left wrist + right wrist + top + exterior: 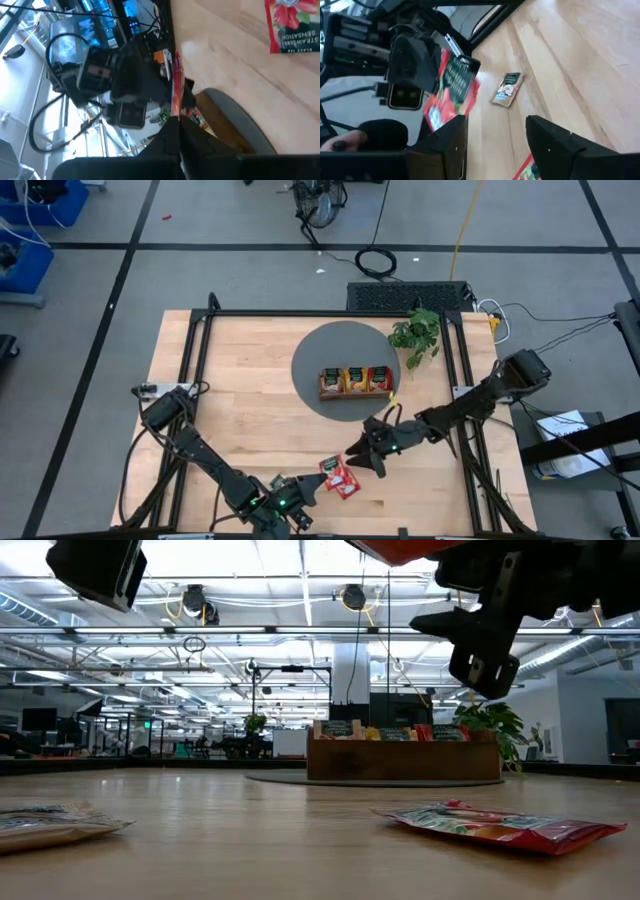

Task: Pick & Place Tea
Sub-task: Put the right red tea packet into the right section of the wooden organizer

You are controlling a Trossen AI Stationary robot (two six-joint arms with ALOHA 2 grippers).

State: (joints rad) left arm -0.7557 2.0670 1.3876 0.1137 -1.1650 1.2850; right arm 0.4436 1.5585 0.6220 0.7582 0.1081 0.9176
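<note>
Near the brown wooden tray (355, 383), the right gripper (368, 457) fingers gape empty; the left gripper (175, 125) fingers pinch a red square tea sachet (451, 90).

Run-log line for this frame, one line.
left gripper: shut on red sachet, off table | right gripper: open, facing it | loose sachets: on table | tray: holds sachets

Two slim matte-black jointed arms (200, 455) carry blocky dark wrist housings; small green lights glow on both, and black angular plastic fingers (555, 147) end them.
</note>
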